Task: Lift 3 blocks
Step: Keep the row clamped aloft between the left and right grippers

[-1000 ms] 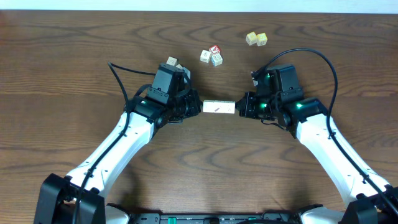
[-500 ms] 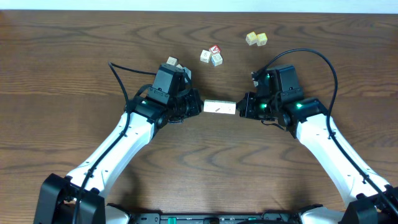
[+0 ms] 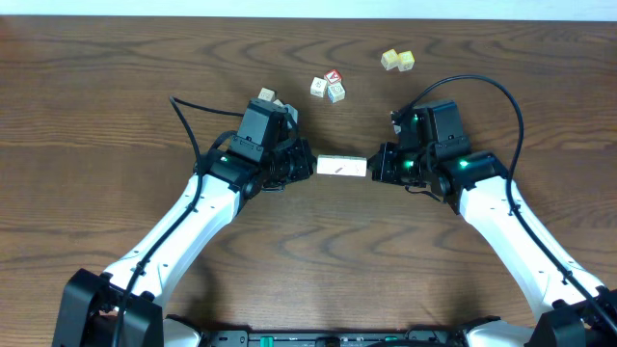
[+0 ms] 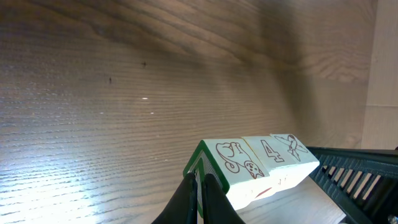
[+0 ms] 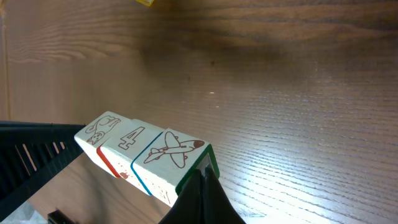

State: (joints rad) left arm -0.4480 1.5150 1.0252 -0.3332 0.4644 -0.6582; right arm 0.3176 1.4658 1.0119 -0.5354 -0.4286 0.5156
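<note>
**Three blocks pinched end to end between two closed grippers**

The blocks (image 3: 340, 166) form a straight row of three cream cubes, face to face, mid-table between the arms. The left gripper (image 3: 311, 165) bears on the row's left end and the right gripper (image 3: 371, 167) on its right end. Each has its fingers together with nothing between them, the tips pushing inward.

Risk: end pressure alone holds the row. If either arm eases off, or the two rise unevenly, the middle block would likely buckle out and drop.

The overhead view alone shows both arms in line and the loose cubes (image 3: 328, 87) farther back. Only the wrist views show the drawings on the blocks, a 4 and an aeroplane, and how narrow each tip's contact is. No view settles whether the row is clear of the table (image 3: 116, 116).
</note>
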